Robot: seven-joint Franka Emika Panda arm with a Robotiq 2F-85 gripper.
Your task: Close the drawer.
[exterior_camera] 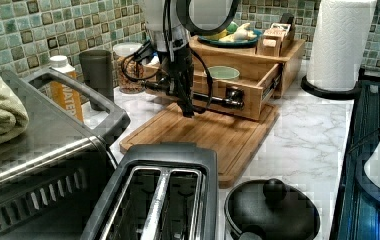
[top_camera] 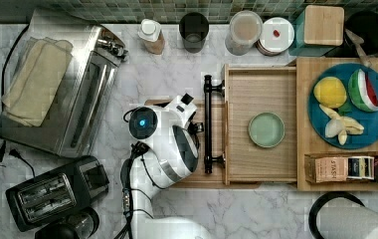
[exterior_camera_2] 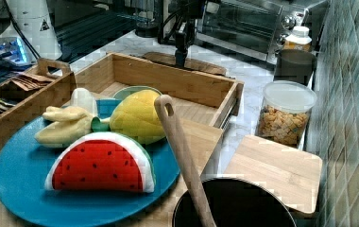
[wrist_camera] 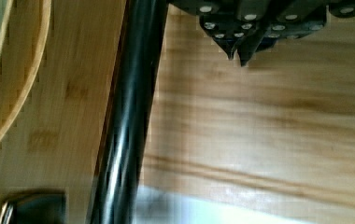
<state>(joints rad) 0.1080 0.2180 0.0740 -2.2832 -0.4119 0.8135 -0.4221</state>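
So the drawer (top_camera: 261, 132) is pulled way out, sitting open over the cutting board (exterior_camera: 205, 135) on the marble tabletop (top_camera: 177, 74). In the top view it's right of center, and the wooden top with the blue plate (top_camera: 351, 107) of toy fruit is off at 3 o'clock from it. There's a little green bowl (top_camera: 266, 129) sitting in the drawer. The long black bar handle (top_camera: 208, 124) runs along the drawer's front at the 9 o'clock side in the top view. The gripper (exterior_camera: 188, 111) hangs point-down just beside that handle, on the side away from the drawer, low over the board. In the wrist view the jaws look pinched together with nothing between them, tips (wrist_camera: 238, 49) basically meeting, and the bar sits off to one side, not touching.
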